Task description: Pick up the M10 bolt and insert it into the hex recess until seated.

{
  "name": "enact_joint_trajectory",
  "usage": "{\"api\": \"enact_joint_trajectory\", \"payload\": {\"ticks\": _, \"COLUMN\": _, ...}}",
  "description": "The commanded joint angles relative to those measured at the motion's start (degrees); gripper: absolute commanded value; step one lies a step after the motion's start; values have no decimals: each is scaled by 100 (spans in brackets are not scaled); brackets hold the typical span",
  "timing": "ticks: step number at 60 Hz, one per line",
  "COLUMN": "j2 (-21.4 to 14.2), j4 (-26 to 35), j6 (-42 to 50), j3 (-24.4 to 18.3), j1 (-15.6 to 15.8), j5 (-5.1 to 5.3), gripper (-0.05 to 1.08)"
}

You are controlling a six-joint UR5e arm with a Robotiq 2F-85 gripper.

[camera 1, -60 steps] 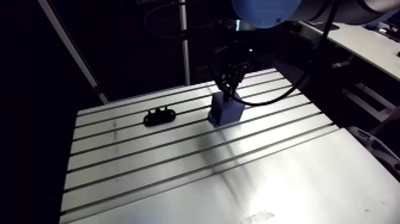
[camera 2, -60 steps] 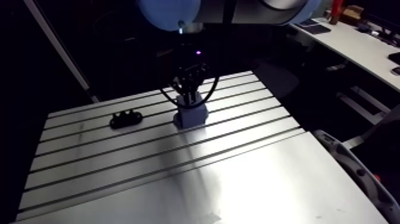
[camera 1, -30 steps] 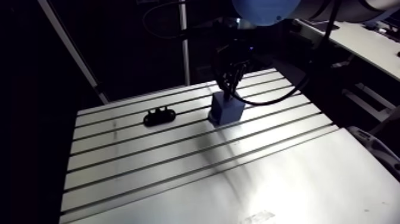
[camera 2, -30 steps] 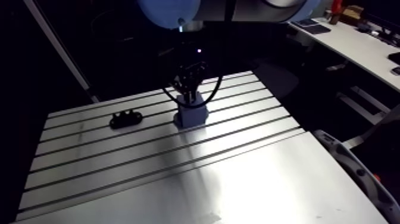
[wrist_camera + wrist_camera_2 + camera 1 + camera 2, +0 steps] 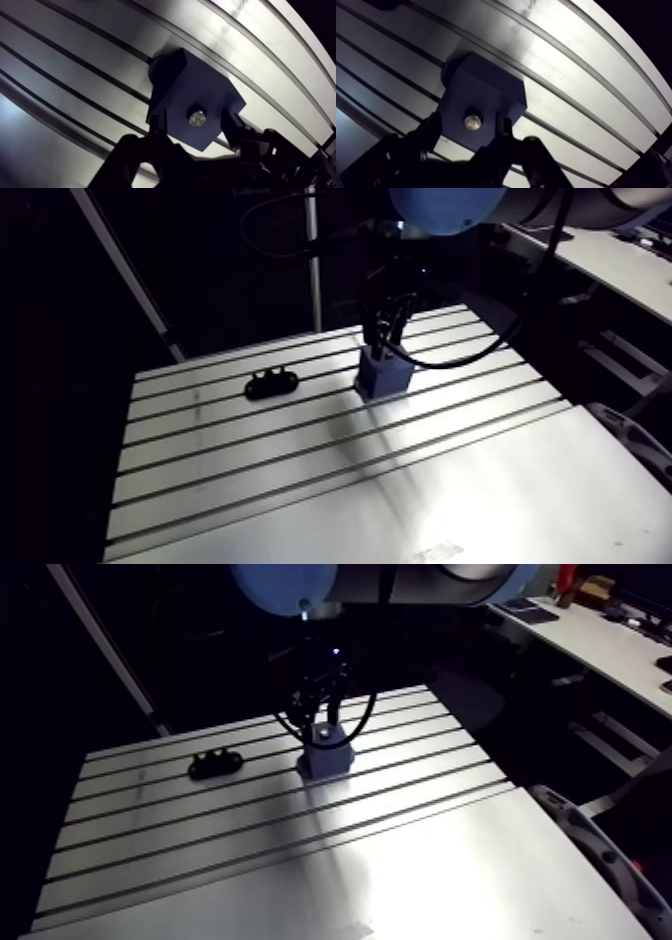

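Bolt head standing proud of the blue block, gripper spread above it.

The M10 bolt (image 5: 196, 118) shows only its round, shiny metal head, standing proud of the top face of a matte blue, square-edged block (image 5: 192, 82); its shank is hidden inside (the recess's hex outline cannot be made out). The gripper (image 5: 193, 122) hangs just over the block with its dark fingers (image 5: 159, 122) apart, one each side of the head, neither touching it. The block stands on the brushed aluminium table (image 5: 75, 65), which is cut by long parallel slots. Well apart lies a small black lobed part (image 5: 270, 383), too dim to read.
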Motion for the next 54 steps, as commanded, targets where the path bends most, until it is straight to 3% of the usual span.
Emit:
{"api": "enact_joint_trajectory", "payload": {"ticks": 1, "j2": -49, "j4": 2, "j6": 127, "j3": -108, "j1": 14, "j5": 44, "gripper": 1}}
{"api": "enact_joint_trajectory", "payload": {"ticks": 23, "j2": -304, "j4": 71, "j6": 1579, "j3": -184, "j1": 14, "j5": 10, "gripper": 1}}
{"api": "enact_joint_trajectory", "payload": {"ticks": 32, "j2": -429, "j4": 796, "j6": 2832, "j3": -386, "j1": 6, "j5": -7, "gripper": 1}}
{"api": "enact_joint_trajectory", "payload": {"ticks": 39, "j2": -413, "j4": 1027, "j6": 3284, "j3": -456, "j1": 13, "j5": -24, "gripper": 3}}
{"api": "enact_joint_trajectory", "payload": {"ticks": 41, "j2": -389, "j4": 1023, "j6": 3399, "j3": -441, "j1": 14, "j5": -17, "gripper": 19}}
{"api": "enact_joint_trajectory", "payload": {"ticks": 42, "j2": -389, "j4": 1023, "j6": 3399, "j3": -441, "j1": 14, "j5": -17, "gripper": 19}}
{"api": "enact_joint_trajectory", "payload": {"ticks": 43, "j2": -371, "j4": 1016, "j6": 3444, "j3": -425, "j1": 14, "j5": 15, "gripper": 30}}
{"api": "enact_joint_trajectory", "payload": {"ticks": 46, "j2": -346, "j4": 1000, "j6": 3503, "j3": -407, "j1": 14, "j5": 27, "gripper": 40}}
{"api": "enact_joint_trajectory", "payload": {"ticks": 47, "j2": -327, "j4": 982, "j6": 3549, "j3": -405, "j1": 14, "j5": 22, "gripper": 50}}
{"api": "enact_joint_trajectory", "payload": {"ticks": 50, "j2": -302, "j4": 972, "j6": 3571, "j3": -404, "j1": 6, "j5": 21, "gripper": 60}}
{"api": "enact_joint_trajectory", "payload": {"ticks": 52, "j2": -201, "j4": 922, "j6": 3584, "j3": -429, "j1": -11, "j5": -19, "gripper": 80}}
{"api": "enact_joint_trajectory", "payload": {"ticks": 53, "j2": -201, "j4": 922, "j6": 3584, "j3": -429, "j1": -11, "j5": -19, "gripper": 80}}
{"api": "enact_joint_trajectory", "payload": {"ticks": 54, "j2": -149, "j4": 896, "j6": 3576, "j3": -445, "j1": -13, "j5": -30, "gripper": 87}}
